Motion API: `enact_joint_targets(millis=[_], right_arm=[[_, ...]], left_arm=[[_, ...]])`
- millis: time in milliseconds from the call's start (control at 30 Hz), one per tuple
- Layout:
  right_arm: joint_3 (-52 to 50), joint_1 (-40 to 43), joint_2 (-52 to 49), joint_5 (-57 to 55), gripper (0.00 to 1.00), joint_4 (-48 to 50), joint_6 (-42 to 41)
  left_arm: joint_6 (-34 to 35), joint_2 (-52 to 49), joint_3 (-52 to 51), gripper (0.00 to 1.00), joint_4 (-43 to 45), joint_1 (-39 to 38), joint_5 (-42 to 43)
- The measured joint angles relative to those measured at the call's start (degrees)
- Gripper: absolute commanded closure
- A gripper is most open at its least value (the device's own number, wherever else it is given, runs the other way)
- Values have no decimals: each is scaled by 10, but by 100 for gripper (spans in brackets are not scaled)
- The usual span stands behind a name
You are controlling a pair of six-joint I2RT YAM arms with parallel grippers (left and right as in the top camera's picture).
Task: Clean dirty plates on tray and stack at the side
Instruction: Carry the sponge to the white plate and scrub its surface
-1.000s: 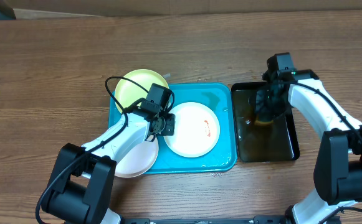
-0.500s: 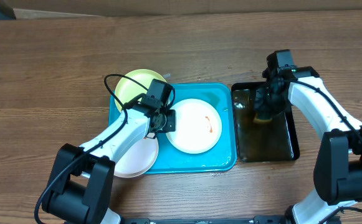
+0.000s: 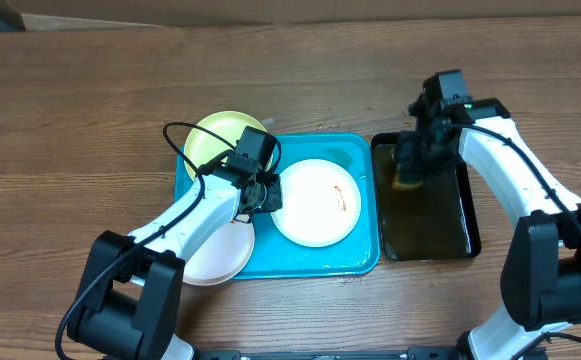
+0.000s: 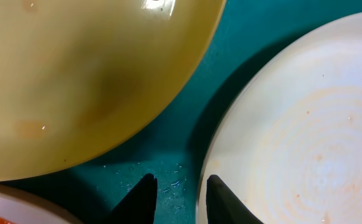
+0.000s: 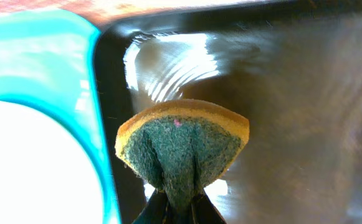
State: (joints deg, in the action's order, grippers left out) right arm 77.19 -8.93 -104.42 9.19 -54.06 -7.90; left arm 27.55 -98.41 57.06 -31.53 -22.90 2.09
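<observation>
The turquoise tray holds a white plate with an orange smear. My left gripper is opening at this plate's left rim; the left wrist view shows its fingers either side of the rim, which casts a shadow on the tray floor. The lime-green plate leans on the tray's far left corner. A second white plate overlaps the tray's near left edge. My right gripper is shut on a folded yellow-green sponge above the black tray.
The black tray holds shiny liquid and stands right beside the turquoise tray's right rim. Bare wooden table lies to the left, back and front.
My right gripper has lifted the sponge and carried it left toward the black tray's left side. My left gripper has shifted the white plate slightly to the right and back.
</observation>
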Motion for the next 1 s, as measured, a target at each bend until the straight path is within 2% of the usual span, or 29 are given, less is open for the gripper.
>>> enact_joint_targets(millis=[167, 200, 233, 267, 300, 533, 667, 1000], right_arm=[[18, -46, 0, 4, 96, 9, 9], [18, -58, 0, 4, 96, 11, 11], [18, -73, 0, 2, 96, 11, 12], [18, -87, 0, -3, 96, 11, 13], [18, -99, 0, -9, 96, 11, 15], [18, -165, 0, -56, 96, 16, 19], [15, -190, 0, -70, 96, 52, 19], [-58, -227, -1, -118, 96, 129, 20]], left_arm=[[0, -3, 0, 72, 0, 0, -2], [0, -6, 0, 75, 1, 0, -2], [0, -9, 0, 82, 1, 0, -2], [0, -13, 0, 92, 2, 0, -2], [-1, -17, 0, 96, 2, 0, -2], [-2, -24, 2, 96, 3, 0, 5], [-2, -24, 2, 95, 3, 0, 7], [-3, -24, 2, 92, 9, 0, 7]])
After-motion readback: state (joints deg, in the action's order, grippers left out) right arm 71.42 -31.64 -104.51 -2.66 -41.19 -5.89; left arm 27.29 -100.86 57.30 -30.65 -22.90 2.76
